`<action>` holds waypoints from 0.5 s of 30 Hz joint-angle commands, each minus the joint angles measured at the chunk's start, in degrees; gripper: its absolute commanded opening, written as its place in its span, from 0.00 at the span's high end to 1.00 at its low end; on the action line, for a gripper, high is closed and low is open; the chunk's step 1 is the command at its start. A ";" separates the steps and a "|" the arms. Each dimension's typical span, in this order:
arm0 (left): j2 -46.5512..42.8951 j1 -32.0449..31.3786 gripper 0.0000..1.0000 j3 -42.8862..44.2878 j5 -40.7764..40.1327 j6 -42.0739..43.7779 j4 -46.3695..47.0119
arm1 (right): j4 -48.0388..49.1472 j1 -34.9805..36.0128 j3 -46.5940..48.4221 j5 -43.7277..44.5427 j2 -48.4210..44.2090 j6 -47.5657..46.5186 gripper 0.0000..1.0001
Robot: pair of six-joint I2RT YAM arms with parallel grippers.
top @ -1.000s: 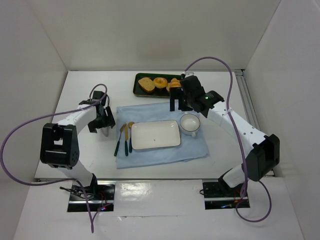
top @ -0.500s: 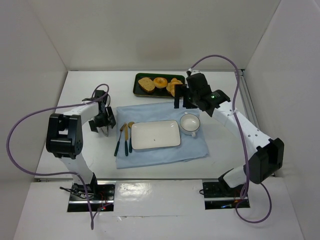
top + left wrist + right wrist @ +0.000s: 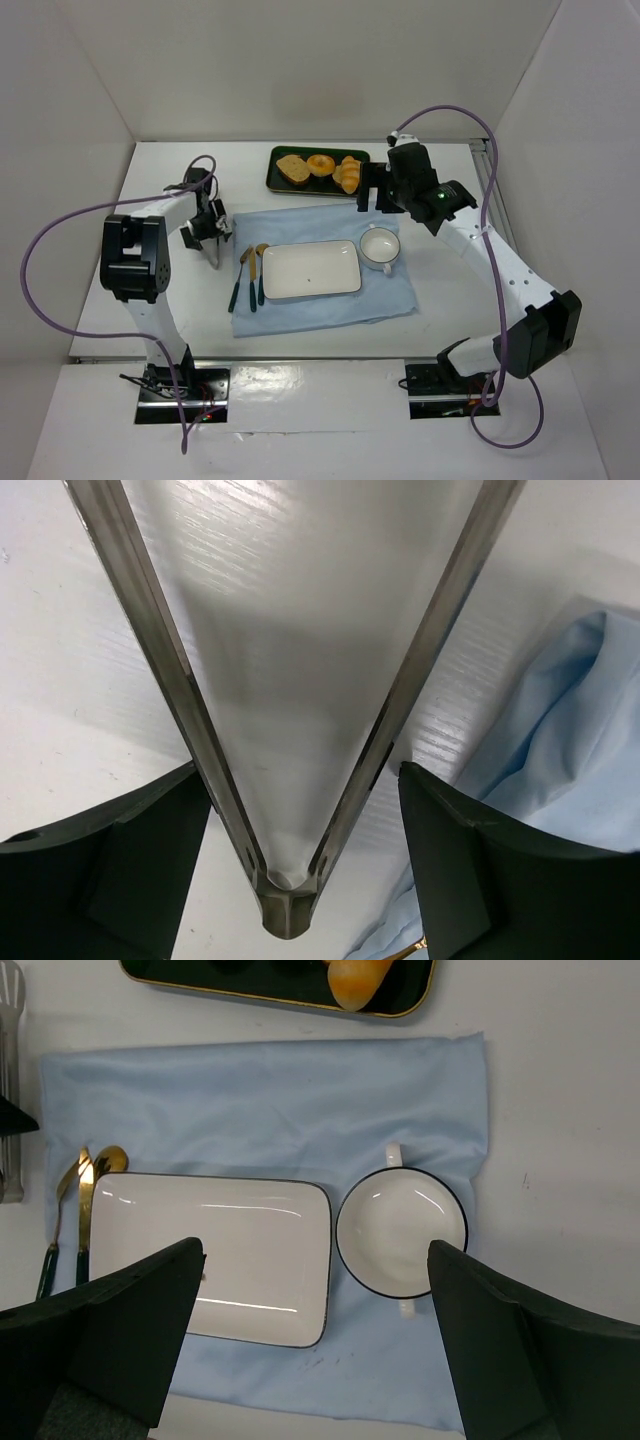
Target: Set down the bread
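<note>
The bread (image 3: 349, 174) lies at the right end of the tray (image 3: 318, 187) on the far side of the table (image 3: 440, 300), beside a ring bun (image 3: 321, 164) and toast (image 3: 292, 169). The right hand (image 3: 373, 198) hangs just right of it, over the far edge of the cloth (image 3: 330, 310), its fingers wide apart and empty. The left hand (image 3: 298, 768) straddles tongs (image 3: 160, 660) left of the cloth. Its fingers (image 3: 120, 860) are apart and sit at the tongs' arms, but I cannot tell whether they clamp them.
</note>
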 commanded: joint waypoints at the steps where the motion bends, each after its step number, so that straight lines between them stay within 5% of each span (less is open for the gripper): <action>1: 3.36 1.13 0.16 -0.28 -0.77 1.02 0.54 | -0.83 -0.40 1.33 -0.18 -1.97 -0.66 0.00; 8: 1.61 3.41 0.44 -5.11 2.83 1.55 3.09 | -0.30 -0.40 1.33 -0.18 -1.97 -0.13 0.00; 15: -3.84 3.41 0.44 -3.37 3.98 1.55 2.57 | 0.22 -0.40 0.19 -1.33 -1.97 0.92 0.00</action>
